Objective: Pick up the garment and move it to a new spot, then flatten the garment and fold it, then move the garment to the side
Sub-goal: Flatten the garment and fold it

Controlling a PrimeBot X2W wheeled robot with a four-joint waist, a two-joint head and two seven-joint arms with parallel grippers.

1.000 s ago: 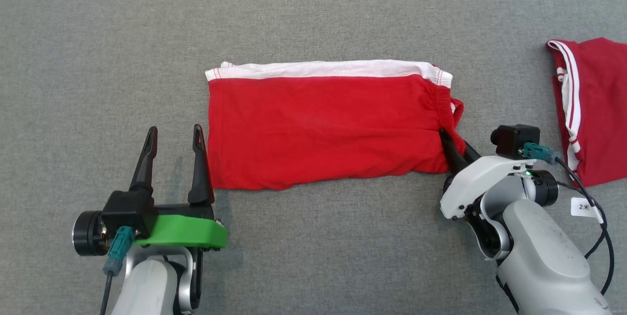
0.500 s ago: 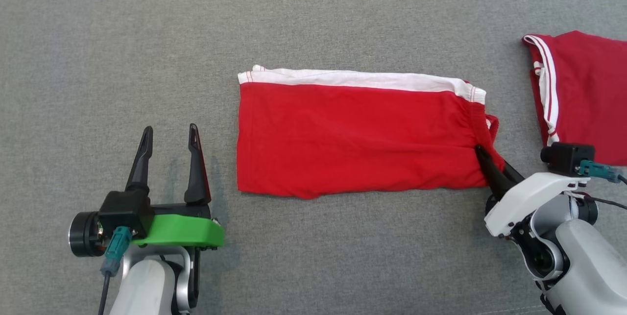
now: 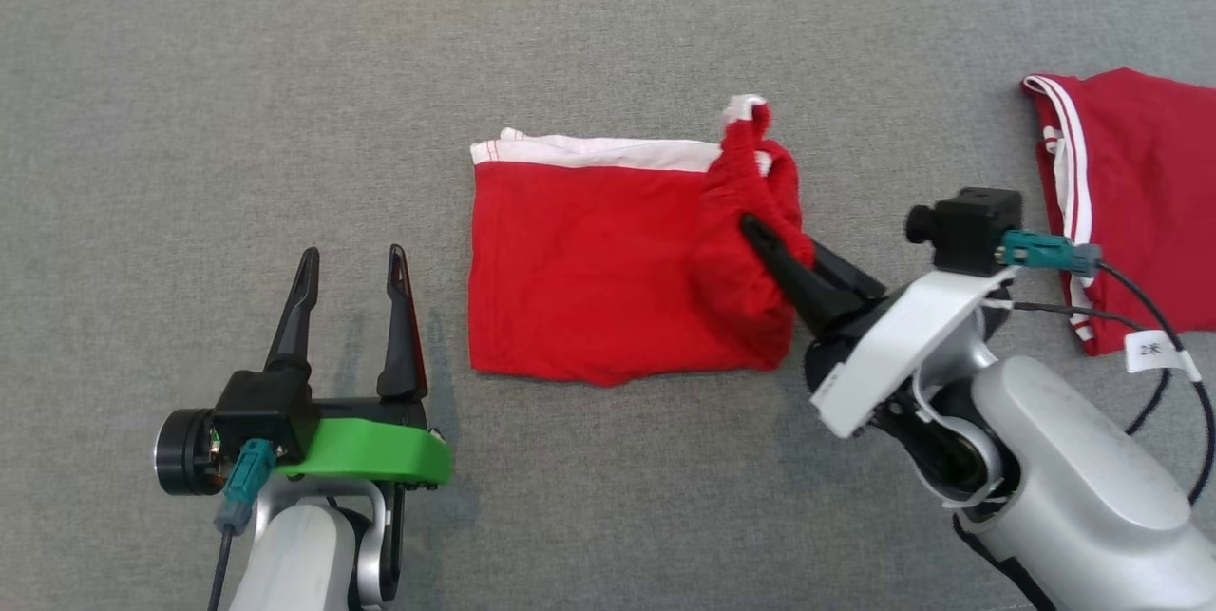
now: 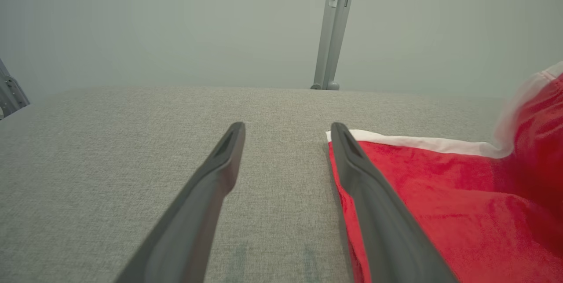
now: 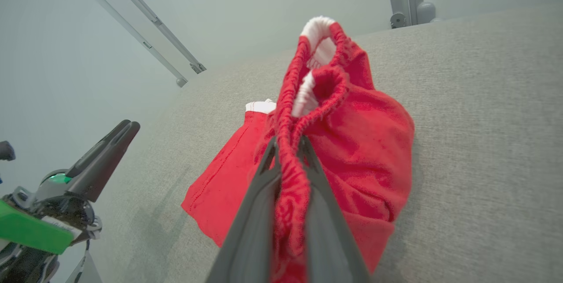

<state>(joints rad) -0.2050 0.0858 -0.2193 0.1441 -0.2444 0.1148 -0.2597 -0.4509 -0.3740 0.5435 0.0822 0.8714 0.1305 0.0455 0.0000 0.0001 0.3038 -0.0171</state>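
Bright even light, soft shadows, wide-angle wrist distortion.

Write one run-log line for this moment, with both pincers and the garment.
step: fold | right pincer: shut on red garment, elastic end raised, partly doubled over | left pincer: open, empty, beside garment's left edge

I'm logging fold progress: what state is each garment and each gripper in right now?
red garment: left part flat on the grey surface, right end bunched, raised and drawn over it, fold unfinished.
right gripper: shut on the red garment's gathered end.
left gripper: open, empty, by the red garment's left edge.
second red garment: lying at the far right, no gripper on it.
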